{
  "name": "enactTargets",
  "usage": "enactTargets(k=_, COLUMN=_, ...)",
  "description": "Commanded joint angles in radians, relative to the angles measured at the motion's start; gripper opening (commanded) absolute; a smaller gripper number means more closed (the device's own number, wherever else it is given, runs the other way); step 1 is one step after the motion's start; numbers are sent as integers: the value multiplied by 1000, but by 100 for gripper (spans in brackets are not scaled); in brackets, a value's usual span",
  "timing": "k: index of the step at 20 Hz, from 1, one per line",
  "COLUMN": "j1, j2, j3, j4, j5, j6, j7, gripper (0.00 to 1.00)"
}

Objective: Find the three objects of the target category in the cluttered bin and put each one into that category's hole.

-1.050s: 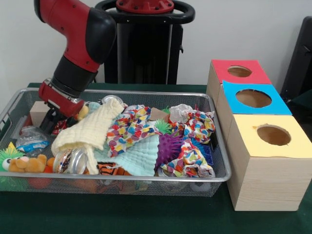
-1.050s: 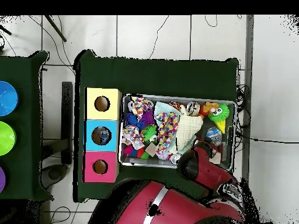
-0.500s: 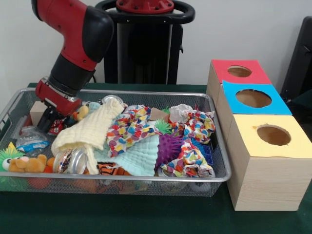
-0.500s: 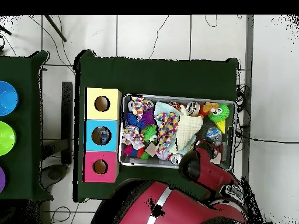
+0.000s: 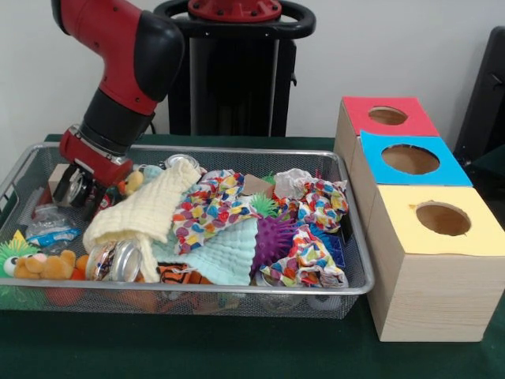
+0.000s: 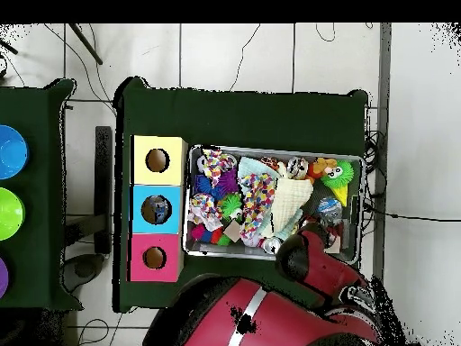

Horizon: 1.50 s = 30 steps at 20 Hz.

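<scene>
Near rim of bin: two cans lying side by side, ends facing front, beside orange plush; cream cloth just behind. Far left corner: gripper, fingers part open around a silver can, apparently gripped and lifted clear of the clutter. Block just behind. Holes lie far right: yellow box nearest, blue, red farthest. Open air above bin for the carry; which hole takes cans, can't tell.

Front view: bright, even, diffuse lighting. Shadows soft, darkest under the mesh bin on the green desk. Faint glare on can tops. Slight softness throughout.
</scene>
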Motion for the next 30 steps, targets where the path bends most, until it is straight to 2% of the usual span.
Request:
enactTargets(k=1, j1=-34, j2=55, j3=133, j4=4, j5=-53, j6=47, j7=146, gripper=100)
enactTargets(k=5, j1=-59, j2=62, j3=155, j4=2, j5=-86, j6=-32, j7=170, gripper=100)
enactTargets(k=8, j1=-45, j2=89, j3=129, j4=-11, j5=-131, j6=-176, j7=171, gripper=100)
enactTargets(k=11, j1=-14, j2=186, j3=69, j4=-79, j5=-178, j6=-398, j7=107, gripper=100)
enactTargets(k=12, j1=0, j2=225, j3=44, j4=-100, j5=-168, j6=-494, j7=79, gripper=100)
enactTargets(k=14, j1=15, j2=270, j3=17, j4=-126, j5=-148, j6=-585, j7=40, gripper=100)
enactTargets(k=20, j1=14, j2=297, j3=0, j4=-190, j5=-200, j6=-583, j7=20, gripper=100)
enactTargets(k=23, j1=35, j2=323, j3=-26, j4=-205, j5=-176, j6=-640, j7=-5, gripper=100)
enactTargets(k=30, j1=60, j2=337, j3=-55, j4=-243, j5=-166, j6=-606, j7=9, gripper=100)
